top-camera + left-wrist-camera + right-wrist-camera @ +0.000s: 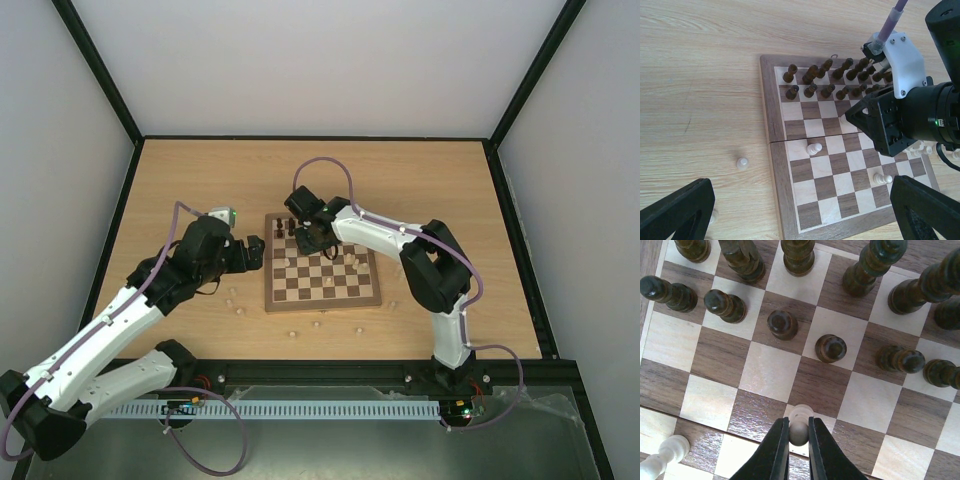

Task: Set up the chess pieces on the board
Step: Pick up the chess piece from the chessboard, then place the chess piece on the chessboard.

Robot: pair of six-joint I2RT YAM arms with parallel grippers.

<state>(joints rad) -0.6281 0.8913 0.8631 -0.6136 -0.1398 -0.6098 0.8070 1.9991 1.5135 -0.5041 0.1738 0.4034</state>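
Top external: board (322, 304) mid-table, dark pieces (290, 228) ranked on far rows; left gripper (256, 252) spread wide, empty, beside left edge.
Left wrist: stray pale pieces (814, 148) on board centre.
Right wrist: right gripper (799, 432) clenched on pale pawn (800, 415), pinched at head, near fold line. Likely light, rigid, smooth, tippy.

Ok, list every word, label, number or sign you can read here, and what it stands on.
None can be read.
The board frame carries no letters or numbers; the chess pieces and the right arm show no label, only a green light.
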